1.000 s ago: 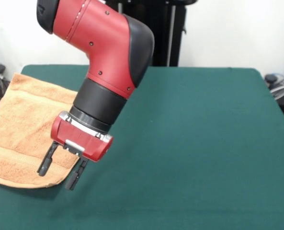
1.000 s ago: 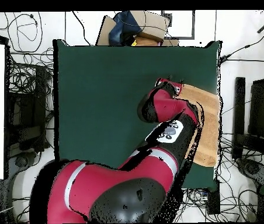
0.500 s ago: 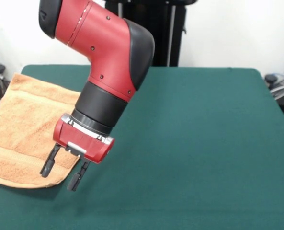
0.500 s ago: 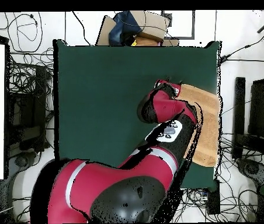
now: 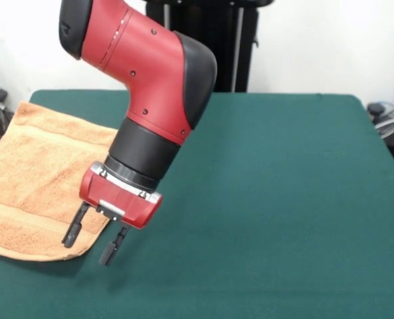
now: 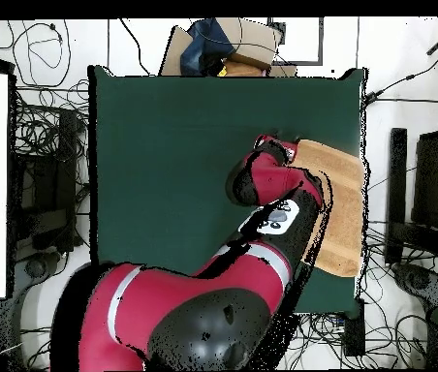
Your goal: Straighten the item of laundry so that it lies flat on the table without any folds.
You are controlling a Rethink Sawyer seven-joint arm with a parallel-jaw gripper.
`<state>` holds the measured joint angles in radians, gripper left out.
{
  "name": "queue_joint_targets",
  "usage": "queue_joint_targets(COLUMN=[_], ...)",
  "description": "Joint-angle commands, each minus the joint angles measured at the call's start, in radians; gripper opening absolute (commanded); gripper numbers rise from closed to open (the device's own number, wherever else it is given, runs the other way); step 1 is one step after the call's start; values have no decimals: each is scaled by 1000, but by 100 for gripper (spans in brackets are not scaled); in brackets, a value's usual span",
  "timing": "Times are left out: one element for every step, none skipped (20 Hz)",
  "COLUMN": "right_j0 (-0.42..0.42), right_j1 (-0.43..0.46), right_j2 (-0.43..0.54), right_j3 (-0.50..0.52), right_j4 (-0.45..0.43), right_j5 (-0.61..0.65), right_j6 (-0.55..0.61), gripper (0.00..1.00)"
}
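Note:
The tan-orange towel (image 5: 30,179) lies spread at the left side of the dark green table (image 5: 270,199), its left part reaching the table's edge. A woven band runs near its front edge. In the overhead view the towel (image 6: 344,208) lies at the table's right edge, partly hidden by the arm. My gripper (image 5: 90,244) hangs open and empty just above the towel's front right corner, one finger over the towel, the other over bare cloth. In the overhead view the fingers show faintly just beyond the red wrist (image 6: 273,155).
The big red and black arm (image 5: 150,86) leans over the table's left half. Cables and equipment (image 6: 44,155) lie on the floor around the table. A cardboard box (image 6: 233,44) sits beyond one table end.
The gripper has shifted slightly to the right in the front view, away from the towel's middle toward its corner. It stays open. The towel has not moved.

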<state>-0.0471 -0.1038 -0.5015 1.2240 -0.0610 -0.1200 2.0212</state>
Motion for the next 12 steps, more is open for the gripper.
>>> queue_joint_targets(right_j0=[29,28,27,27,27,28,33,37,41,45,49,53], right_j1=[76,76,76,76,77,80,84,88,92,96,100,103], right_j2=[38,39,41,41,40,37,29,22,14,6,-2,-11], right_j3=[22,22,22,21,20,19,15,11,8,4,1,-3], right_j4=[26,26,25,24,23,24,23,23,22,22,21,19], right_j5=[37,39,42,43,44,44,48,53,57,61,65,70], right_j6=[113,114,113,112,111,110,106,103,99,96,92,87], gripper=[100,100,100,100,100,100,100,100,100,100,100,100])
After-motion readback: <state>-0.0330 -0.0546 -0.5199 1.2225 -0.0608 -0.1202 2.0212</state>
